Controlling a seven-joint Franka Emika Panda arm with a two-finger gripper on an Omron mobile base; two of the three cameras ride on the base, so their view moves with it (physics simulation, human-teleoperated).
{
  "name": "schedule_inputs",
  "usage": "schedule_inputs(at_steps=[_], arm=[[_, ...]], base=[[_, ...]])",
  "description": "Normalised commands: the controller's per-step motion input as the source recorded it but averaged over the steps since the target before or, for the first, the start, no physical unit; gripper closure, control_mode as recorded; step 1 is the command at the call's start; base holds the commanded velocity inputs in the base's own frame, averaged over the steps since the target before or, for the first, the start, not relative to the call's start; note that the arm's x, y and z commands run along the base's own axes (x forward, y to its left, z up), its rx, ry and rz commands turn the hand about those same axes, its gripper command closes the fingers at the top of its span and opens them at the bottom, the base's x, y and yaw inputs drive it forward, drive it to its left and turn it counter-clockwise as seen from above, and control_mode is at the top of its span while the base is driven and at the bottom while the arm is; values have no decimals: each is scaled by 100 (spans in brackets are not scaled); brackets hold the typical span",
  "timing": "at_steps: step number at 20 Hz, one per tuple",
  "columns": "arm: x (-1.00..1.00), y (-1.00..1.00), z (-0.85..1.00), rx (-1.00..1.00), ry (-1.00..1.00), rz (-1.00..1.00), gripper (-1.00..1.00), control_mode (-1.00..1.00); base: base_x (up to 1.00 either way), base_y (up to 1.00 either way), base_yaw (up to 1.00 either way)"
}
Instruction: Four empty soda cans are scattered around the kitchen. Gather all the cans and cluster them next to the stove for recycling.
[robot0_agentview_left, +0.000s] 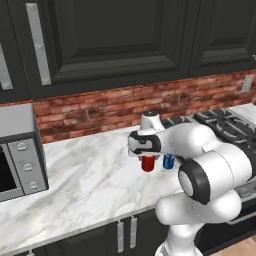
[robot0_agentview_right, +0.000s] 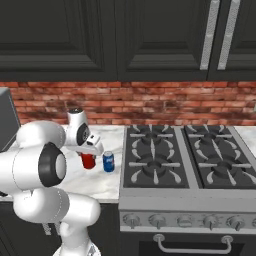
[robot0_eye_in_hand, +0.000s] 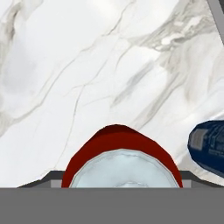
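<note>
A red soda can (robot0_agentview_left: 147, 163) stands upright on the counter under my gripper (robot0_agentview_left: 147, 158), which is shut on its top part. In the hand view its silver lid and red wall (robot0_eye_in_hand: 114, 139) sit right below the camera. A blue soda can (robot0_agentview_left: 168, 161) stands on the white marble counter (robot0_agentview_left: 90, 175) just right of the red one, a small gap apart. In the right base view the red can (robot0_agentview_right: 88, 161) and the blue can (robot0_agentview_right: 108, 161) are side by side, close to the left edge of the stove (robot0_agentview_right: 180, 160).
A grey microwave (robot0_agentview_left: 20, 150) stands at the counter's left end. The red brick wall (robot0_agentview_left: 100, 110) runs behind, with dark cabinets (robot0_agentview_left: 120, 40) above. The stove's black grates (robot0_agentview_right: 155, 162) begin right of the blue can. My own arm covers the counter's front edge.
</note>
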Motion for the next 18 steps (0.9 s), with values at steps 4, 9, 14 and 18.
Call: schedule_inputs(at_steps=[4,9,14,18], arm=[[0,-5,-18,0,0,0,100,-100],[0,0,-20,0,0,0,-100,-100],[-6,-7,-12,0,-2,0,-100,-100],[-11,-2,-14,0,-2,0,-100,-100]], base=[[0,0,0],[0,0,0],[0,0,0],[0,0,0]])
